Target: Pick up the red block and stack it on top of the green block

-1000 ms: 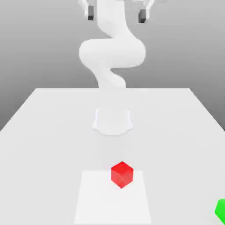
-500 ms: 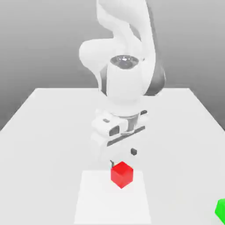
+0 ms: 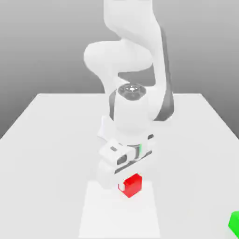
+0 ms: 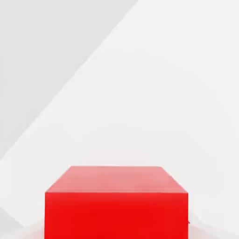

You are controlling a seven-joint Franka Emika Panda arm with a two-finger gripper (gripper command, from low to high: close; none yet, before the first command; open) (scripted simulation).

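Observation:
The red block [image 3: 133, 185] is just above the white table [image 3: 51, 140], near its front, over a paler square patch [image 3: 116, 214]. My gripper [image 3: 126, 179] has come down over it from behind and above, and the white hand hides the block's upper left part. The gripper is shut on the block, which is now slightly off the table. In the hand view the red block [image 4: 116, 203] lies very close, its top and one side face showing. The green block [image 3: 235, 221] sits at the front of the exterior view's right, cut off by the frame edge, far from the gripper.
The arm's base and bent white links [image 3: 126, 70] stand behind the red block at the table's middle. Open table surface stretches between the red block and the green block.
The arm has swung down from high above the table. The hand dropped onto the red block and the gripper went from open to shut around it. The red block has risen slightly; the green block has not moved.

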